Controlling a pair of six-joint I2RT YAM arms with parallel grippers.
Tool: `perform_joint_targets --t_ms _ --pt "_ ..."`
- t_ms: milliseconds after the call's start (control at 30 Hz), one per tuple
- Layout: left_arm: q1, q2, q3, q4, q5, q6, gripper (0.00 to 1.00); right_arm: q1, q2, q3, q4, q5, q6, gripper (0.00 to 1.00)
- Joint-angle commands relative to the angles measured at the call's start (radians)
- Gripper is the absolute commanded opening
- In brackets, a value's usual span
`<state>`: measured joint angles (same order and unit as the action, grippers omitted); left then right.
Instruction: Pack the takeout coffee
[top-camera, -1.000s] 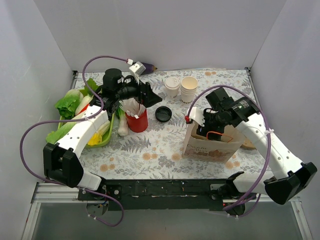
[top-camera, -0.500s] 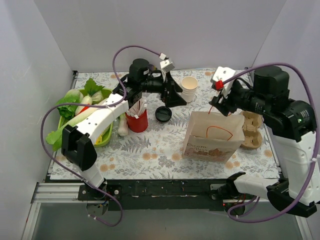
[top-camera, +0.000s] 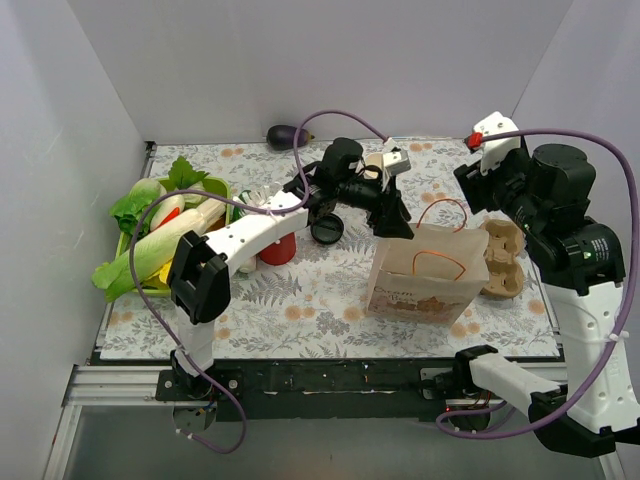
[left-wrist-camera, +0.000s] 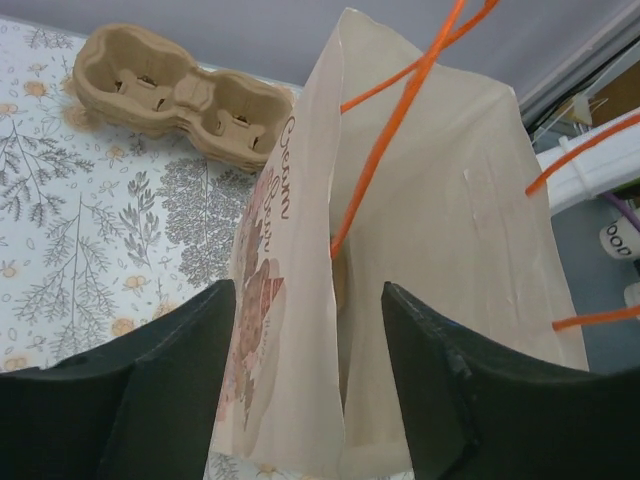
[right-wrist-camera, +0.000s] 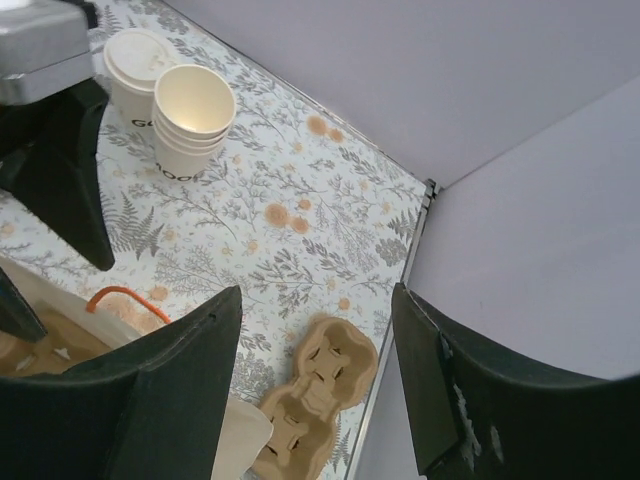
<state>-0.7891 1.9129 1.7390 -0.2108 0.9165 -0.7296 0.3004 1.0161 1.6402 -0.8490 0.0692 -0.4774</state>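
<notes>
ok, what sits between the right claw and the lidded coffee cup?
The stack of lidless cups stands between the right claw and the lidded coffee cup, close beside it; right wrist view shows it.

The left arm stretches low and long to the far left top edge of the paper bag (top-camera: 425, 275). Its left gripper (top-camera: 392, 215) points nearly sideways, jaws apart with the bag's wall between them. The right arm stands tall to the bag's right, elbow high. Its right gripper (top-camera: 474, 186) hangs above the bag's far right corner, jaws apart and empty.
</notes>
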Motion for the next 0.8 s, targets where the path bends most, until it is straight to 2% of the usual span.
perform_joint_targets --t_ms 0,67,133,167,500,633,767 --pt "-0.016 -0.011 0.073 -0.019 -0.025 0.041 0.51 -0.044 -0.014 -0.010 0.110 0.049 0.048 0.69" --pt "-0.016 -0.024 0.065 -0.035 -0.034 0.065 0.23 -0.050 -0.017 -0.026 0.116 0.049 0.045 0.70" --pt "-0.016 -0.058 0.050 -0.062 -0.045 0.106 0.04 -0.053 -0.025 -0.049 0.131 0.053 0.034 0.69" --pt "-0.016 -0.070 0.041 -0.073 -0.060 0.123 0.00 -0.055 -0.027 -0.057 0.131 0.055 0.031 0.70" --pt "-0.018 -0.377 -0.166 -0.105 -0.266 0.453 0.00 -0.070 -0.045 -0.160 0.179 0.066 0.026 0.69" --pt "-0.027 -0.509 -0.364 -0.059 -0.306 0.535 0.00 -0.073 -0.053 -0.207 0.186 0.049 0.026 0.69" --pt "-0.056 -0.655 -0.632 0.019 -0.349 0.584 0.00 -0.076 -0.054 -0.238 0.182 0.038 0.029 0.68"
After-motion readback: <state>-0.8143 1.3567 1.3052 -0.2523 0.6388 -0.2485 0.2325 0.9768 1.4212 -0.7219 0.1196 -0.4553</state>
